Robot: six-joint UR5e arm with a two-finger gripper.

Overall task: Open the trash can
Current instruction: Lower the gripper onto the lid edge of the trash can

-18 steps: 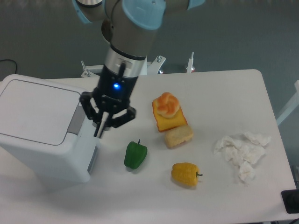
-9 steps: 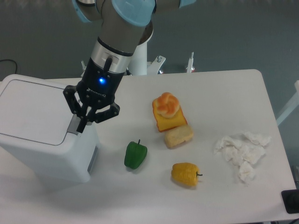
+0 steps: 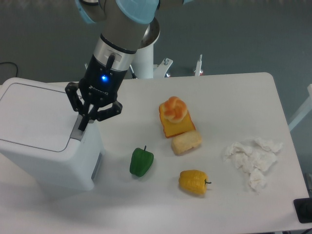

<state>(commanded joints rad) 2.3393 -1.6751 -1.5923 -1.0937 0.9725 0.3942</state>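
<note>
The trash can (image 3: 39, 131) is a large white boxy bin at the left of the table, its flat lid down. Its grey push button (image 3: 78, 130) runs along the lid's right edge. My gripper (image 3: 84, 126) points down over that button, fingers shut together with nothing between them, the tips at or just above the button's upper part. Whether they touch it I cannot tell.
On the white table (image 3: 219, 97) lie a green pepper (image 3: 141, 162), a yellow pepper (image 3: 193, 182), an orange block with a bun on it (image 3: 175, 117), a pale bread piece (image 3: 186, 142) and crumpled white tissue (image 3: 253, 156) at the right.
My gripper has moved left from beside the bin's right wall to above the grey button. The lid stays down.
</note>
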